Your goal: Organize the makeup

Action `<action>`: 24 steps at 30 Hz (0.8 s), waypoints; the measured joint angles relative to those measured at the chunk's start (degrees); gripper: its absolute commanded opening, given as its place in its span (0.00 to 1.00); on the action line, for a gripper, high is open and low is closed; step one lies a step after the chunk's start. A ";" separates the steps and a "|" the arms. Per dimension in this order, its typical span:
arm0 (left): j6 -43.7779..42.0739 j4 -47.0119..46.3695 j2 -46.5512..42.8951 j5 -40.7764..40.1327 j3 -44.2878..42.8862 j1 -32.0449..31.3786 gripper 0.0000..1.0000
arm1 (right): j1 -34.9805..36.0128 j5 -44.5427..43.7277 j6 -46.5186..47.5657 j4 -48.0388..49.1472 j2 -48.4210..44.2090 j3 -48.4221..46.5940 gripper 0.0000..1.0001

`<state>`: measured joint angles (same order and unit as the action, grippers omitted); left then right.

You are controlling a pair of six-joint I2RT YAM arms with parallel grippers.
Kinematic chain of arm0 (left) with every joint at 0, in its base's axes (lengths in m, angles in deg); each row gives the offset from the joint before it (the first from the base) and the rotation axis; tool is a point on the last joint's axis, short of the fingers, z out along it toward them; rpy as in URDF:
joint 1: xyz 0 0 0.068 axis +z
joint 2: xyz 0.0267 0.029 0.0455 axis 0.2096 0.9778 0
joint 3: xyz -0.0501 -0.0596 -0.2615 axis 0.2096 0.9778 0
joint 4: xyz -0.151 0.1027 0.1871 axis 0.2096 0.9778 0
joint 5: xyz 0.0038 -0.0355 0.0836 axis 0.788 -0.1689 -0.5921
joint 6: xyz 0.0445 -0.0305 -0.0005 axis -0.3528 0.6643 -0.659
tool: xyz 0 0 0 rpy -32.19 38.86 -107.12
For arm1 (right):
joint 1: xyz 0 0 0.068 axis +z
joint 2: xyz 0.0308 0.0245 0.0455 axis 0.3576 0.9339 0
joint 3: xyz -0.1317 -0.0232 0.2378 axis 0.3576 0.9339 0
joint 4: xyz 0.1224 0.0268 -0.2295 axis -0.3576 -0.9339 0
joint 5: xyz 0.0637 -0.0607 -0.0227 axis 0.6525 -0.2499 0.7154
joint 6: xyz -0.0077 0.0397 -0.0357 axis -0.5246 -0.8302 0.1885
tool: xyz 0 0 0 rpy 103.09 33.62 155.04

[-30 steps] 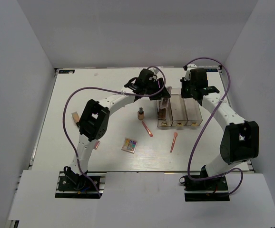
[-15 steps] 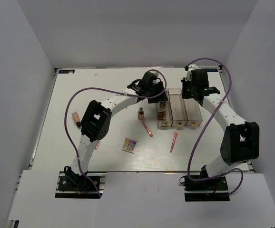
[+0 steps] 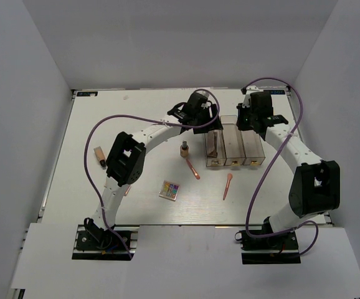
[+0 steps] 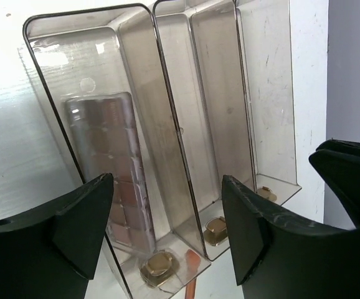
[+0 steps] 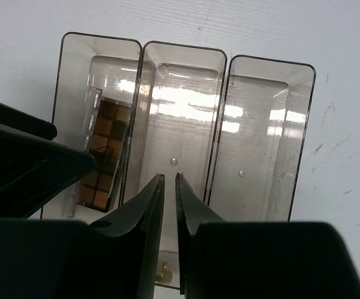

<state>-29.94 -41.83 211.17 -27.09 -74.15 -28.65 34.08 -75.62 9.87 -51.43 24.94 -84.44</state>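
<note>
One palette, the brown-gold palette (image 4: 108,162), is now found inside the leftmost compartment of the clear box (image 4: 211,93), and it is no longer gripped. The left gripper (image 4: 166,180) is seen just above it with its fingers spread wide, whereas a second ago the palette is shown tilted in that gripper over the same slot. The release is therefore judged complete, and one item of the makeup is counted as sorted (whether it lies flat or leans on the compartment wall cannot be told for certain). The right gripper (image 5: 169,177) is held over the middle compartment with its fingers all but pressed together, only a thin slit being left, and nothing is pinched. Out on the table (image 3: 105,112) are found the tan bottle (image 3: 184,149) just beside the box, a coral stick (image 3: 192,168), a second coral stick (image 3: 228,185), the multicolour palette (image 3: 169,190) and, well to the left, a tan tube (image 3: 98,156). Nothing is seen in the middle and right compartments, so most of the sorting is judged to be outstanding.
</note>
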 measured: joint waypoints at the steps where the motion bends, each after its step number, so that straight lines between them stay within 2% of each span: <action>1: 0.00 0.09 0.00 -0.20 -0.13 -0.04 0.80 | 0.00 0.07 0.00 0.00 -0.07 0.00 0.20; 9: -0.63 0.66 -0.31 -2.64 -1.36 -0.15 0.79 | -0.04 3.80 0.85 0.00 -1.79 0.04 0.21; 12: -1.62 1.22 -1.77 -4.13 -1.31 0.24 0.74 | -0.07 8.33 3.56 -0.20 -2.67 0.04 0.22; 13: -2.19 1.57 -2.80 -4.85 -1.01 0.37 0.69 | -0.07 10.69 4.85 -0.39 -2.82 0.02 0.23; 14: -2.73 1.95 -4.39 -5.88 -0.24 0.52 0.65 | -0.09 13.84 7.06 -0.96 -2.91 -0.02 0.26; 16: -4.09 2.56 -8.72 -8.00 2.43 0.70 0.52 | -0.26 20.83 11.34 -2.95 -2.91 -0.17 0.37; 17: -4.74 2.84 -11.02 -9.35 3.91 0.92 0.47 | -0.26 25.27 14.95 -4.55 -2.91 -0.26 0.49; 18: -5.25 2.75 -14.93 -10.43 6.86 1.11 0.41 | -0.24 29.92 18.29 -6.43 -2.91 -0.28 0.55; 20: -5.95 2.99 -22.16 -12.46 12.41 1.51 0.32 | 0.13 38.16 24.72 -10.12 -2.80 -0.33 0.62; 22: -6.14 2.84 -29.77 -14.43 18.34 1.79 0.30 | 1.33 44.52 32.02 -15.30 -2.21 -0.96 0.68; 24: -5.68 2.67 -37.83 -16.68 25.49 2.34 0.37 | 3.45 48.24 38.14 -19.28 -1.53 -1.51 0.74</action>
<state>-35.62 -39.16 173.33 -43.77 -48.67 -26.32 37.53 -27.39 48.01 -70.71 23.41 -85.94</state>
